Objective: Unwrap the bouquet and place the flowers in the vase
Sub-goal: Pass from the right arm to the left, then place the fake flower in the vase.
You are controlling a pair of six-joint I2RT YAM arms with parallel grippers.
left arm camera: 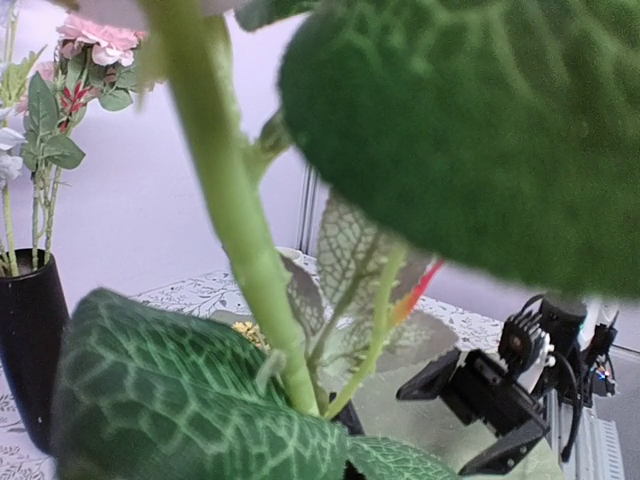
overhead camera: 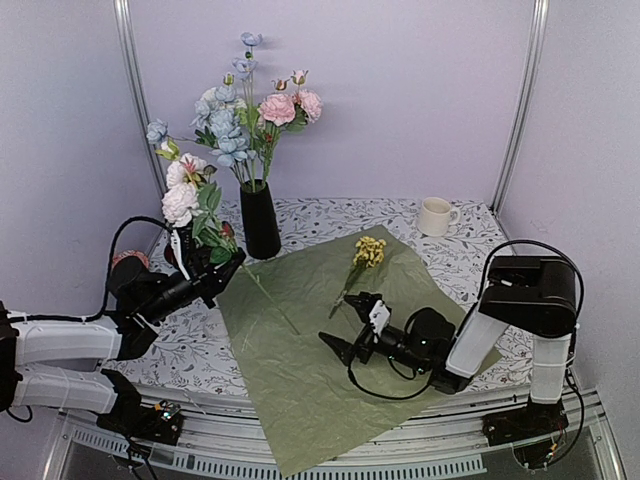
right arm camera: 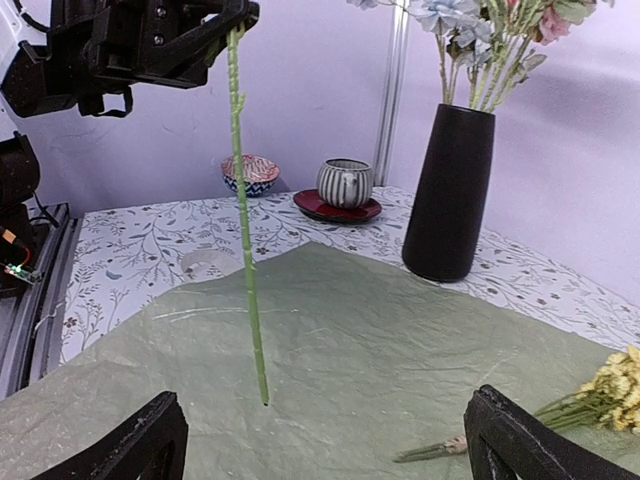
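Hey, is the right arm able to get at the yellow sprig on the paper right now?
Probably yes: the right gripper is open beside the yellow sprig, which lies uncovered on the paper.

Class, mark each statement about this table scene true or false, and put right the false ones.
1. The left pincer is shut on a flower stem. True.
2. The right pincer grips the yellow cluster. False: it stands open, and the cluster lies apart from it on the green paper.
3. The black vase is empty. False: blue and pink flowers stand in it.
4. The green paper lies unfolded under the right pincer. True.
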